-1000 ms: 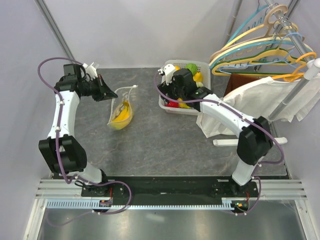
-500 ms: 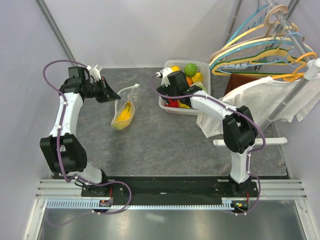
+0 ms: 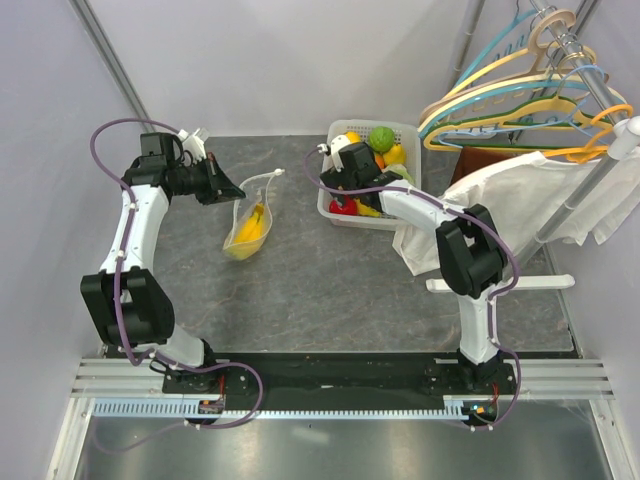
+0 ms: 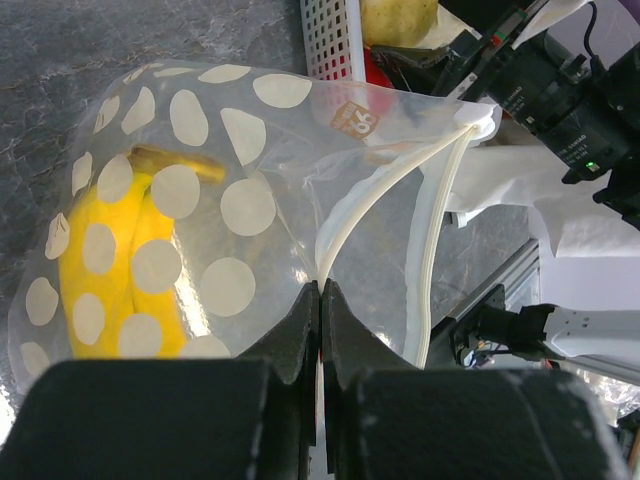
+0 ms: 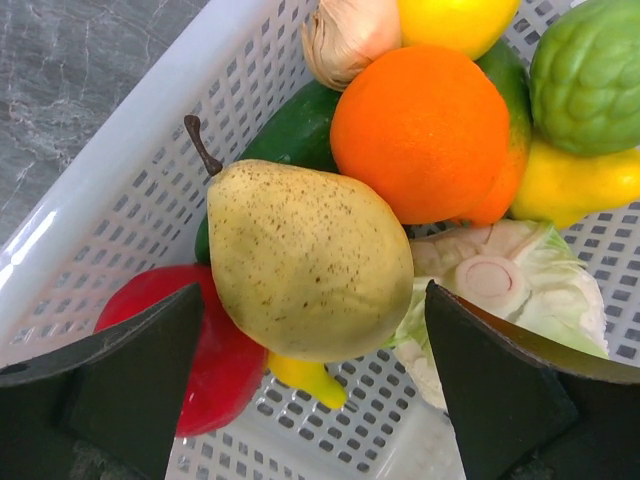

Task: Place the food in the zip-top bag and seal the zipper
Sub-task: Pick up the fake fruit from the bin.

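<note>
While the left gripper [image 3: 222, 188] [image 4: 320, 300] is clenched on one lip of the zipper [image 4: 380, 195], the zip-top bag [image 3: 248, 225] [image 4: 250, 200] stretches away from it over the left half of the table [image 3: 300, 290], towards the near edge. Its long axis slants from the mouth, which faces the far edge, down to the closed end, which points to the near left corner. The mouth gapes, two pale ribbed strips parting into a loop that meets at the small white slider tab [image 4: 483, 120]. The film is clear, glossy and wrinkled, printed with cream dots. Inside, two smooth yellow bananas lie lengthwise along the bag, brown stem towards the mouth.

Over the white slotted basket [image 3: 405, 130] [image 5: 150, 170] at the far edge, the right gripper [image 3: 342, 190] [image 5: 315, 340] hangs with its jaws released wide, straddling a speckled, matte pear [image 5: 305, 260]. Around the pear sit a round orange [image 5: 420, 130], a shiny red pepper [image 5: 225, 350], a knobbly green fruit [image 5: 590, 70] and a pale leafy piece [image 5: 500, 290].
</note>
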Robot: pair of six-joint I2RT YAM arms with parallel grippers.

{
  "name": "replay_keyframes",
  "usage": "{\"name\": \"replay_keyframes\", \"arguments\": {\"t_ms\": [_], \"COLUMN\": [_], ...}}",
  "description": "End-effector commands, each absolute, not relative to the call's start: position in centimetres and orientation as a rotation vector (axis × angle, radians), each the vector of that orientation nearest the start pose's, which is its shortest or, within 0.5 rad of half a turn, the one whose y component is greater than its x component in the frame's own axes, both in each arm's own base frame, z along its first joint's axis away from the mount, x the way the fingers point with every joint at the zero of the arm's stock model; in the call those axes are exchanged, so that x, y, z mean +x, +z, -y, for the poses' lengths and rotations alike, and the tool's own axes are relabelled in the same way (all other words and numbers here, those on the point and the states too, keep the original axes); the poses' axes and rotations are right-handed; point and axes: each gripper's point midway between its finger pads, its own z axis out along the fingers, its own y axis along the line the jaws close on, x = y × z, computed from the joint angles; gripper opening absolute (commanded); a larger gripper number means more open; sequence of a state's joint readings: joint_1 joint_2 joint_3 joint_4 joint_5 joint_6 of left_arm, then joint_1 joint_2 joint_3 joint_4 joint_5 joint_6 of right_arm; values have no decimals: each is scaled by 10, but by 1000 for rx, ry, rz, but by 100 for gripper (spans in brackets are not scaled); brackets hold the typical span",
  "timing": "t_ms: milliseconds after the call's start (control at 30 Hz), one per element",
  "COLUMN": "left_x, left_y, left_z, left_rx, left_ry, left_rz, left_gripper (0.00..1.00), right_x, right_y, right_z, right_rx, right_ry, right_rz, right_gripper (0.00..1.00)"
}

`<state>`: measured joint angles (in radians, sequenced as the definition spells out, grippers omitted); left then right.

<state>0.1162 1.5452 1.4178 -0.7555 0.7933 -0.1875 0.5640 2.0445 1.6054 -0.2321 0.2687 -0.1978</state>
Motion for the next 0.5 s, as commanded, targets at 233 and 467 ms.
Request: {"name": "replay_keyframes", "arguments": {"t_ms": [233,467], "left_x": [368,369], "left_y": [246,242], "left_z": [91,91], "left_rx": [21,1], "left_ry": [-1001,-1006], "left_rz": [-2281,-2297], "left_gripper": [2,2], "right_x": [504,484], "right_y": [154,202], "right_z": [-253,-259], "right_rx": [-644,-594], "right_ry": [12,150], "right_rz": [-2034,-1992], "right_gripper": [73,48]}}
